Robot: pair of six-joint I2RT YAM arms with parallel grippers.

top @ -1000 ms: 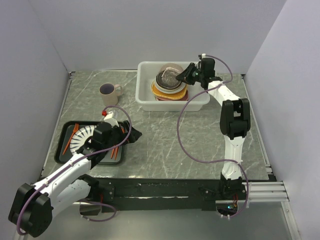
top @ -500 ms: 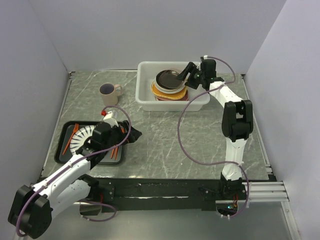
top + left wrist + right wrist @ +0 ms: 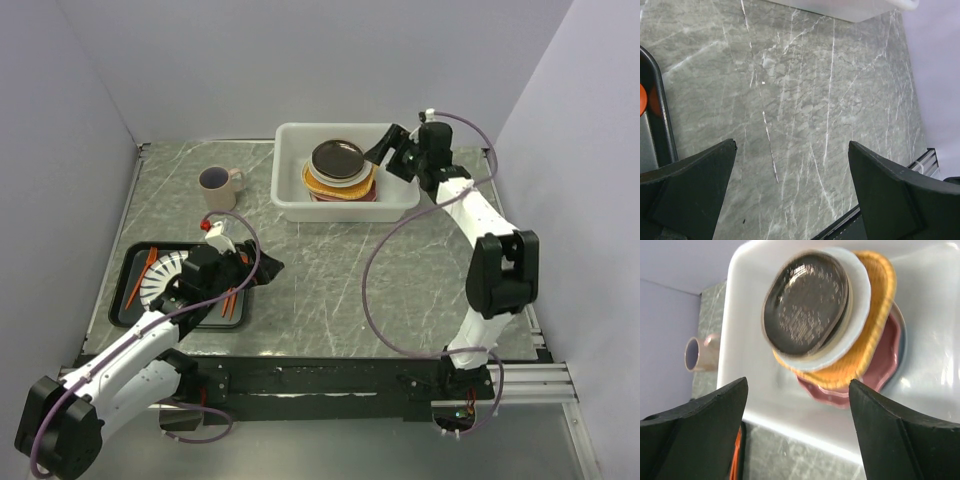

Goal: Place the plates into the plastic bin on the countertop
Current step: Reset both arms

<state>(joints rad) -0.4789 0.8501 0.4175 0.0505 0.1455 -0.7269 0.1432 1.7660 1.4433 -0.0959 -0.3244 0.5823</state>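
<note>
The grey-green veined counter (image 3: 330,270) is carrying everything here. A big white bin (image 3: 290,195) is sitting at the far middle of it, and a flat black tray (image 3: 125,300) is lying at the near left. The right arm is reaching to the far right end of the bin, where the right tool (image 3: 384,152) is hanging just above the rim with its jaws standing wide apart and gripping nothing; its wrist view is looking down between the two black fingers (image 3: 705,420) onto the stack inside. The left tool (image 3: 262,268) is hovering over bare counter just right of the tray, also spread wide and empty, with only marble showing between its fingers (image 3: 695,185). Inside the bin, four plates are resting in one pile near the middle: a pink plate (image 3: 885,360) is lying at the bottom, an orange plate (image 3: 875,315) with squarish corners is lying on it, a white plate (image 3: 857,305) is sitting on that, and a dark plate (image 3: 805,302) is sitting on top, shifted a little to the left. A pale plate (image 3: 165,275) with dark streaks round its edge is lying on the tray, partly hidden by the left arm. A pinkish mug (image 3: 220,183) is standing upright on the counter left of the bin, apart from it. Thin orange utensils (image 3: 133,290) are lying on the tray beside the pale plate.
</note>
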